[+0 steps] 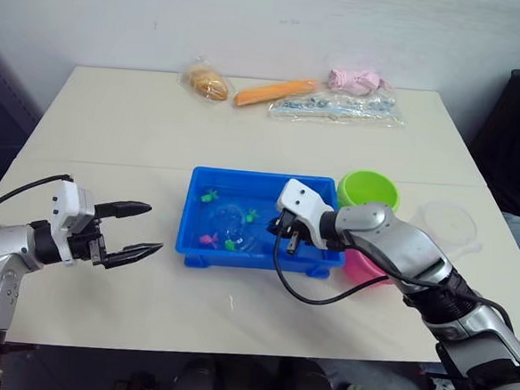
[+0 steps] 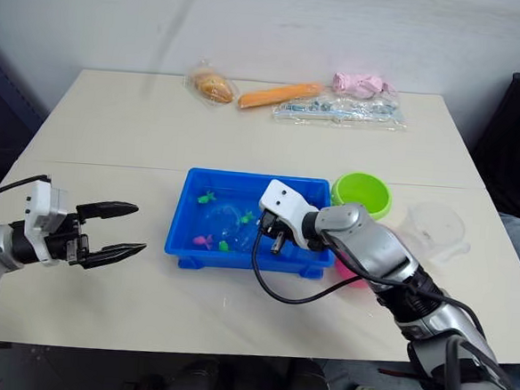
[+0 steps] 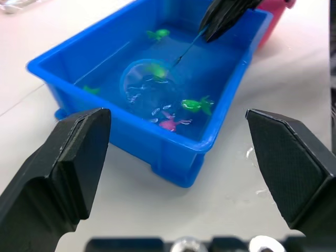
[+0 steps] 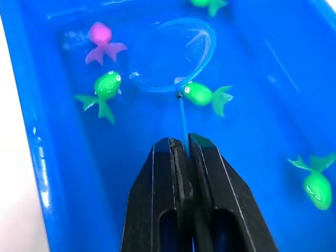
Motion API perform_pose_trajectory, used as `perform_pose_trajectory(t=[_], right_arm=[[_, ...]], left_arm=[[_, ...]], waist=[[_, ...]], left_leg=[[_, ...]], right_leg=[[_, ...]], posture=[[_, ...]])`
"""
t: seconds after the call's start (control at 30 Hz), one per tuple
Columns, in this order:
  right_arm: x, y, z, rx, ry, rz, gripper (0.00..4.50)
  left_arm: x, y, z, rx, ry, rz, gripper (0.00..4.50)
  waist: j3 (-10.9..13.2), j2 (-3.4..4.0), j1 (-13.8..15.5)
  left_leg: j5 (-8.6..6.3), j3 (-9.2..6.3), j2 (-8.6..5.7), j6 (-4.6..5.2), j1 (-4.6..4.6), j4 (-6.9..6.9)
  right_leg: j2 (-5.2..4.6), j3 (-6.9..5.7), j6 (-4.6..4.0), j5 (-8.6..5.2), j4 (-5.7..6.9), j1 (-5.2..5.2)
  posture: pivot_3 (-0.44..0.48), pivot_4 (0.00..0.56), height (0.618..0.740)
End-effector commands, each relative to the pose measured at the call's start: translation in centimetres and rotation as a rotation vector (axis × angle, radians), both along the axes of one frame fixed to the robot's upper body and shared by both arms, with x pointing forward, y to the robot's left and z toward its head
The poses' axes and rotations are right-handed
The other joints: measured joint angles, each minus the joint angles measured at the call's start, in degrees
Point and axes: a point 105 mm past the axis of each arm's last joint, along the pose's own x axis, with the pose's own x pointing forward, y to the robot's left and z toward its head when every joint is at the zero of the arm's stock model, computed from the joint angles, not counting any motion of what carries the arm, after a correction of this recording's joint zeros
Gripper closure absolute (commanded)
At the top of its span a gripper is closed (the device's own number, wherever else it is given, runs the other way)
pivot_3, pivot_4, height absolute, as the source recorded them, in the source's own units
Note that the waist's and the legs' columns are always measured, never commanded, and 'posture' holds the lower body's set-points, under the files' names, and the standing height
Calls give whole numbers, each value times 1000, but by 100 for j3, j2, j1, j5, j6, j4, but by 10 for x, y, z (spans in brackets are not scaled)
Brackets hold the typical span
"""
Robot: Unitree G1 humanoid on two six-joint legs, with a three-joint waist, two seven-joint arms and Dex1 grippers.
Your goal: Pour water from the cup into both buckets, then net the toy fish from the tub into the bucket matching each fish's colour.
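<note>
Partly, the pink bucket [image 1: 363, 266] is hidden behind the right arm, so that no more than its lower wall is seen beside the tub [image 1: 194, 244]; the lime green bucket [image 1: 368, 189] stands just behind it, near the tub's far right corner. The clear cup [image 2: 434, 226] is hard to make out against the pale tabletop [image 1: 113, 131], to the right of the buckets. The right gripper [image 4: 181, 157] is held over the right part of the tub, its jaws pressed together on the thin blue handle of a small net [image 4: 176, 62], whose hoop is lowered into the water. Green fish [image 4: 206, 95] lie scattered in the tub, one seen touching the hoop where the handle joins it, and a pink fish [image 4: 102, 44] lies just beyond the rim of the hoop. The left gripper [image 1: 135, 231] is held above bare tabletop to the left of the tub, close to it, with its jaws spread wide and nothing between them. Bagged items [image 1: 333, 106] are seen along the far edge of the tabletop.
</note>
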Motion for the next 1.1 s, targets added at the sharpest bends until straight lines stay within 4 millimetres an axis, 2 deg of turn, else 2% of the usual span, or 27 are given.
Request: perform_pose_trajectory(t=[0.03,0.2,0.57,0.7,0.93,1.1], right_arm=[[1,11,10,-4,-30,49,4500],[0,23,9,-5,-10,88,4500],[-14,43,11,17,49,157,4500],[-20,40,8,-18,77,183,4500],[-19,34,6,-74,60,176,4500],[-20,37,2,-109,50,194,4500]], left_arm=[[-1,-8,13,79,-15,-95,68],[1,-5,14,221,10,-185,68],[0,-13,14,248,15,-259,68],[-1,-12,12,249,22,-258,68],[-4,-4,7,271,25,-244,68],[-5,2,5,248,10,-210,68]], waist=[[0,0,-4],[0,0,-6],[0,1,-12],[0,1,-11],[0,1,-12],[0,1,-13]], left_leg=[[0,0,0,-1,0,0],[1,7,-6,-4,0,-2],[1,14,-6,-7,-2,-3],[1,14,-6,-7,-2,-3],[1,13,-6,-7,-1,-3],[1,14,-6,-7,-1,-3]], right_leg=[[0,0,0,0,0,-1],[7,-1,0,0,0,-4],[13,-1,-1,-1,1,-9],[13,0,-1,-1,1,-9],[13,0,-1,-1,1,-9],[13,0,-1,-1,1,-10]], posture=[[0,150,740],[0,150,740],[0,150,740],[0,150,740],[0,150,740],[0,150,740]])
